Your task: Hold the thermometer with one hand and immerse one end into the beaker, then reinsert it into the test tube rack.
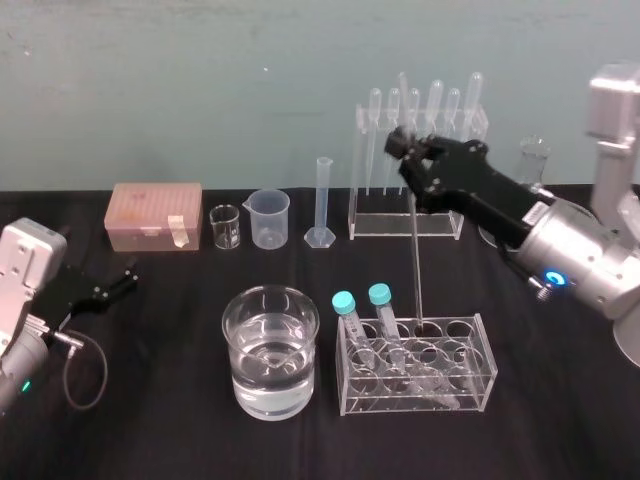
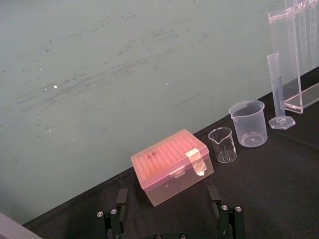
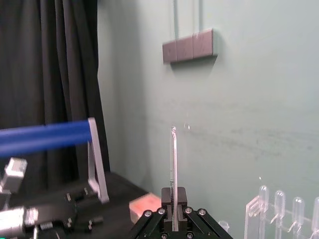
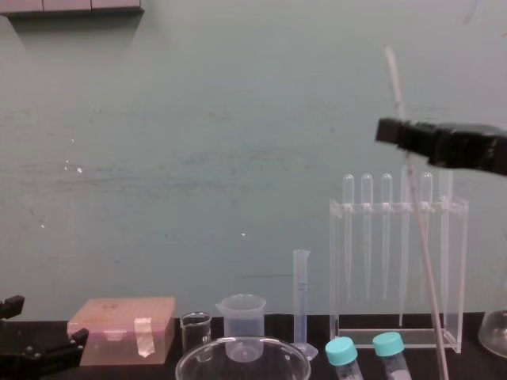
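Thermometer (image 1: 417, 270) clenched in right gripper (image 1: 403, 150), tip below it in test tube rack (image 1: 480, 385). Likely lift-out: raise clear, then left to beaker (image 1: 232, 330). Left gripper (image 1: 125, 275) idle, fingers apart.

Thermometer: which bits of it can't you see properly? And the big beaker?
Thermometer bottom tip: chest view, cut off by the lower edge; head view, lost in the clear rack.
Its marks: too small to read, every view.
Its pinched part: head view, hidden inside the right gripper.
Beaker: chest view, lower edge cuts off everything below the rim.
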{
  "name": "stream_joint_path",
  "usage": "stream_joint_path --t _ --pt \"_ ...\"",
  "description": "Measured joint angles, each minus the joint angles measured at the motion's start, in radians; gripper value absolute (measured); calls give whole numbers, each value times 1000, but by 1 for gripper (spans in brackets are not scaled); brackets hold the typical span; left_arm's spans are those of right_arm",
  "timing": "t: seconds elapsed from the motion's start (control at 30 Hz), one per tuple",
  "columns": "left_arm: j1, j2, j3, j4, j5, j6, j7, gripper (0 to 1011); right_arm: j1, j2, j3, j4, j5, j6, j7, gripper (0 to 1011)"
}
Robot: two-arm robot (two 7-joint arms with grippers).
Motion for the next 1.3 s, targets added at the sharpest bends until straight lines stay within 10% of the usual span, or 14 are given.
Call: stream_joint_path --t 0.23,0.47,0.87,1.3 --pt "0 0 0 0 0 0 0 1008 -39 8 76 -44 116 -3 39 56" --pt "0 0 0 0 0 0 0 1008 61 14 92 -57 197 24 89 56" --pt "0 0 0 0 0 0 0 1008 309 -95 -57 53 232 28 209 56" --pt "0 0 0 0 0 0 0 1008 348 -163 -247 185 201 23 313 56"
